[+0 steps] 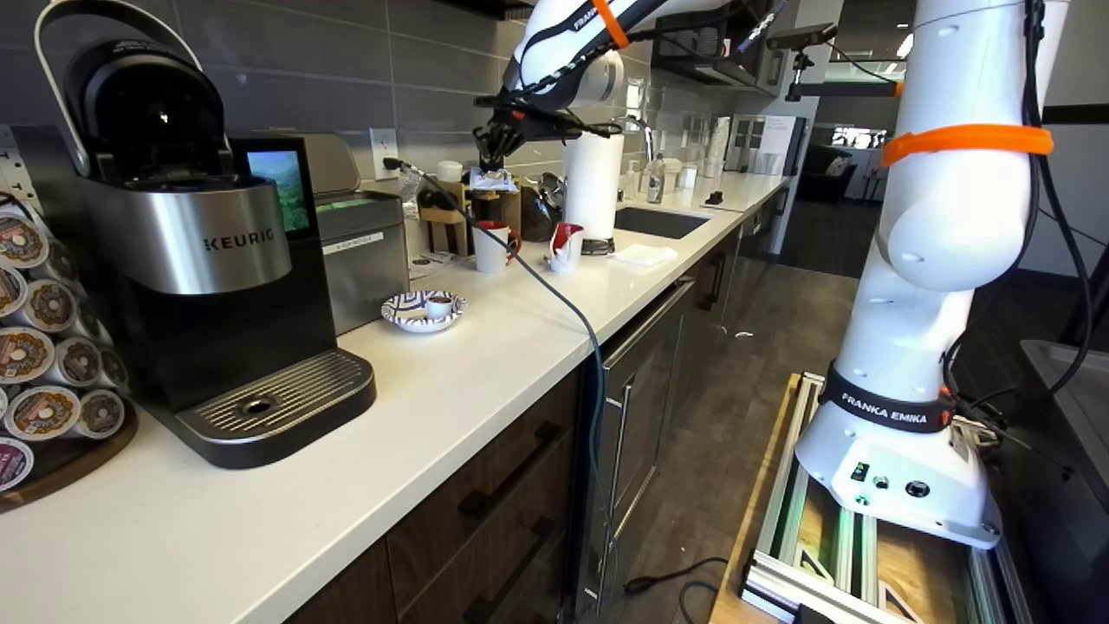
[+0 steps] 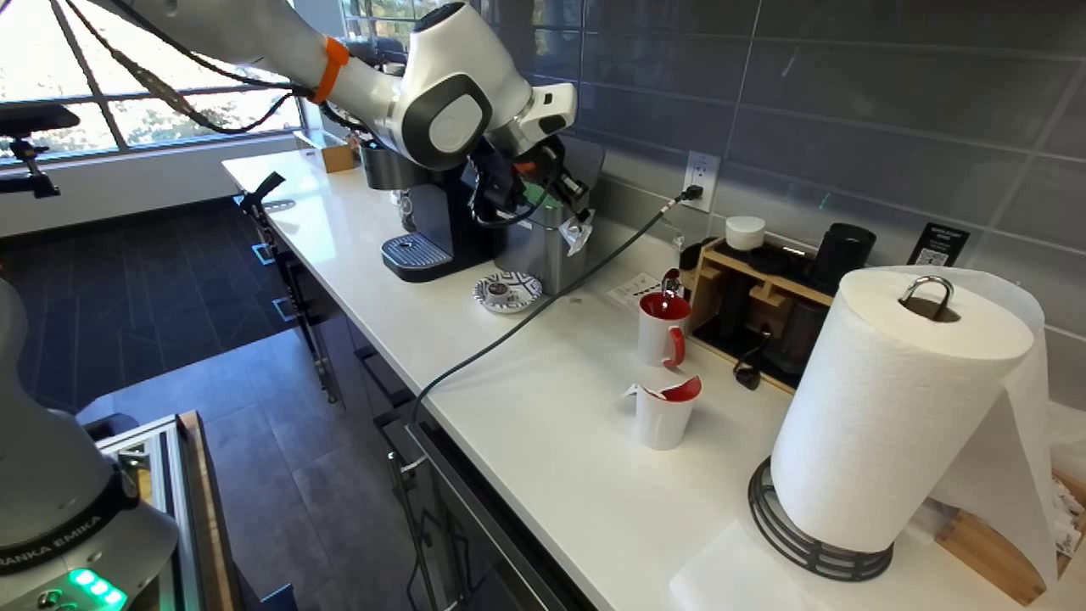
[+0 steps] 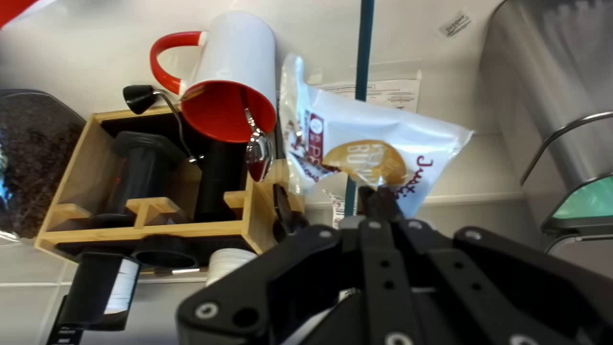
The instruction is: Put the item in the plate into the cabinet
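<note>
White arm (image 1: pixel 936 208) upright on its base (image 1: pixel 901 477), cut by the frame's top edge. Green lights (image 2: pixel 97 587) on the base. In an exterior view the forearm (image 2: pixel 280 42), orange band (image 2: pixel 331 70) around it, slopes down to a bent wrist (image 2: pixel 471 85). Gripper (image 3: pixel 377 194) aloft in both exterior views, angled downward. Wrist view: fingers (image 3: pixel 389 207) together, tips in a narrow pinch.

You have bare bench (image 2: pixel 424 321) in front of the plate (image 2: pixel 527 289), out to the edge. Behind the plate, a metal box (image 1: pixel 368 260) blocks you, and the coffee machine (image 1: pixel 212 243) stands near one side. On the other side, a blue cord (image 3: pixel 364 48) slants over the bench, in your way. Past that stand a mug (image 2: pixel 657 339) and a white cup (image 2: pixel 663 423).
</note>
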You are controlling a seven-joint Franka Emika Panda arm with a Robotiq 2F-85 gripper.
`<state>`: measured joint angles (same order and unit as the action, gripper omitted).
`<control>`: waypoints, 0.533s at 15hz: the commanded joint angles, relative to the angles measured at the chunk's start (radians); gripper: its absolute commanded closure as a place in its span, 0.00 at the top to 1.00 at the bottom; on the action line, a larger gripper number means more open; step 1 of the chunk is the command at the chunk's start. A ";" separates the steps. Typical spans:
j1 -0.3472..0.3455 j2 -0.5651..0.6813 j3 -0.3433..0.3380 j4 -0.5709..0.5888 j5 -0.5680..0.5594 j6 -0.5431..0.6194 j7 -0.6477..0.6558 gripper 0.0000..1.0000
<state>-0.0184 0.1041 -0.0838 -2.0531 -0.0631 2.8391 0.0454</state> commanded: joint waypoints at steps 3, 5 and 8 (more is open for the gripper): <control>-0.024 -0.141 0.031 -0.092 0.291 0.004 -0.161 0.00; -0.019 -0.185 0.019 -0.106 0.359 -0.010 -0.207 0.00; -0.055 -0.212 -0.005 -0.137 0.202 -0.002 -0.123 0.00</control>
<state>-0.0369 -0.0578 -0.0743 -2.1258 0.2496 2.8391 -0.1355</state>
